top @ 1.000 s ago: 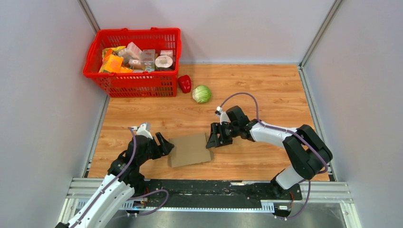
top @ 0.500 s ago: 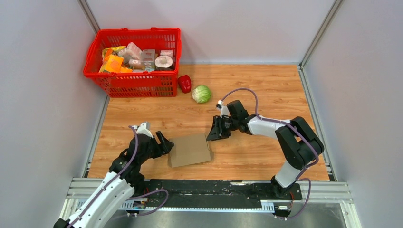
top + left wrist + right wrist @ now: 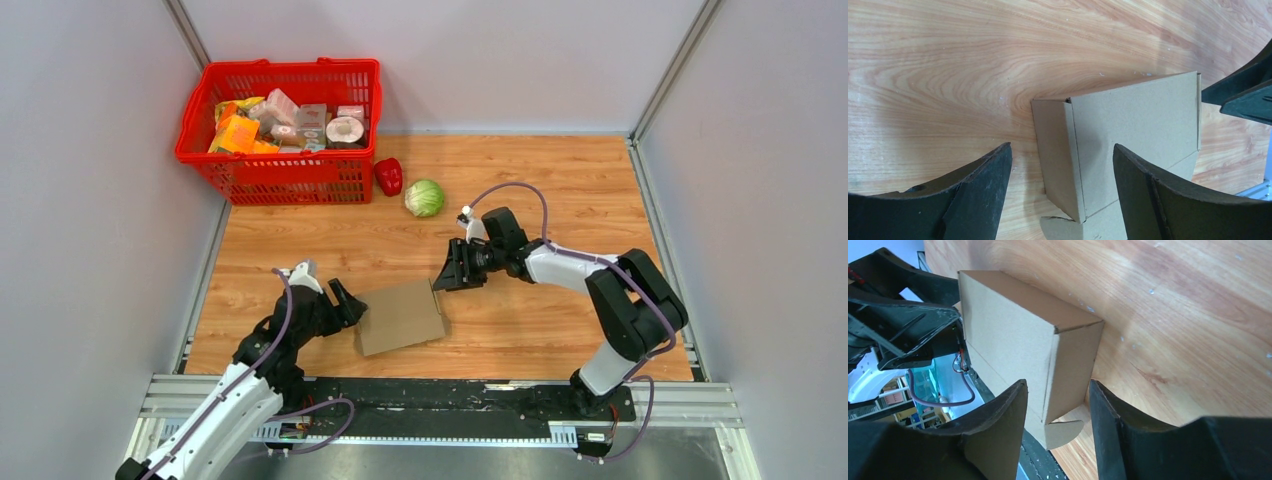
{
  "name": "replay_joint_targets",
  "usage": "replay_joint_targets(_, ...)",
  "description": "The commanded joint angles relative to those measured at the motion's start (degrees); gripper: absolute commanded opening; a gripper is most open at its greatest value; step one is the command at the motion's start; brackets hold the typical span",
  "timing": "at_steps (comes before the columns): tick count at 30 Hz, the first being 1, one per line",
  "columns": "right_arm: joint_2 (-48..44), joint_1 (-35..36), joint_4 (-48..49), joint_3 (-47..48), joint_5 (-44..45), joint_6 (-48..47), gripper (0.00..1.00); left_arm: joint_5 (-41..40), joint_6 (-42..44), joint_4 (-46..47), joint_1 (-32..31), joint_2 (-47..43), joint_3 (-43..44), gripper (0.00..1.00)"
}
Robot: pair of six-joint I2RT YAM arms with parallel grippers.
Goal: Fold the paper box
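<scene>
So the plain brown corrugated cardboard box (image 3: 400,316) sits on the wooden table (image 3: 560,180) between my left gripper (image 3: 349,303) and right gripper (image 3: 446,279), both spread and holding nothing, so I'd brace one end while nudging the other, or it'll probably skid.

The box (image 3: 400,316) lies mid-table near the front, hemmed in at both ends. The left gripper (image 3: 350,306) stands at its left end with jaws spread about that corner. The right gripper (image 3: 443,280) is at its far right corner, jaws apart. Whether either touches cardboard is hard to tell. Bare table (image 3: 570,180) gives free passage right of the box and behind it. At the back, the basket (image 3: 280,170), pepper (image 3: 388,176) and cabbage (image 3: 424,197) block the way, well apart from the box.
</scene>
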Motion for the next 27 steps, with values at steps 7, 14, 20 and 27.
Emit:
replay_joint_targets(7,2.2,1.0,6.8,-0.2,-3.1,2.8,0.45,0.2,-3.2,2.0,0.2,-4.3,-2.9,0.82)
replay_joint_targets(14,3.4,0.4,6.3,-0.6,-2.5,2.5,0.41,1.3,-4.2,2.0,0.2,-5.5,-3.9,0.82)
replay_joint_targets(20,4.1,-0.6,5.3,-1.2,-2.2,2.1,0.38,1.3,-4.2,1.0,0.2,-6.9,-3.9,0.84)
replay_joint_targets(27,4.1,-3.3,7.2,-3.8,-3.7,3.0,0.36,1.7,-5.0,1.9,0.2,-8.2,-4.8,0.84)
